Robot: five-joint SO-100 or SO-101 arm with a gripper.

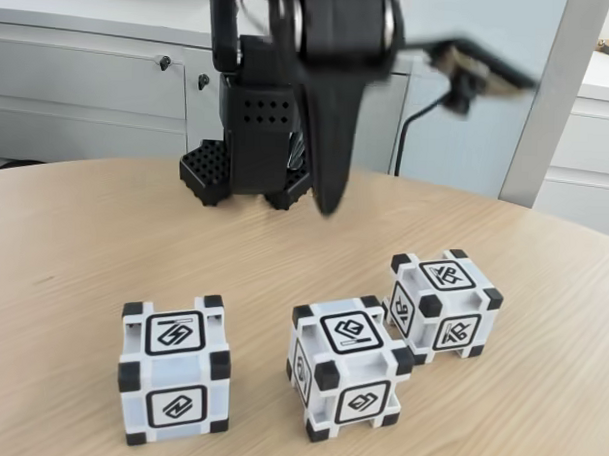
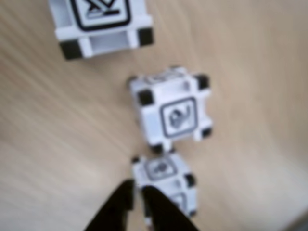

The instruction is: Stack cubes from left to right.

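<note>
Three white cubes with black corners stand apart on the wooden table in the fixed view: a left cube (image 1: 174,369), a middle cube (image 1: 348,368) and a right cube (image 1: 444,305) just behind it. My black gripper (image 1: 327,201) hangs blurred in the air behind the cubes, its jaws together and holding nothing. The wrist view is blurred too. It shows one cube (image 2: 101,24) at the top, one (image 2: 171,110) in the middle and one (image 2: 163,180) low down. Here the gripper (image 2: 137,188) comes in from the bottom edge, over the lower left part of the lowest cube.
The arm's black base (image 1: 237,156) stands at the back of the round table (image 1: 74,250). White cabinets (image 1: 89,90) and a cable (image 1: 413,127) lie beyond the table's far edge. Bare wood surrounds the cubes on the left and in front.
</note>
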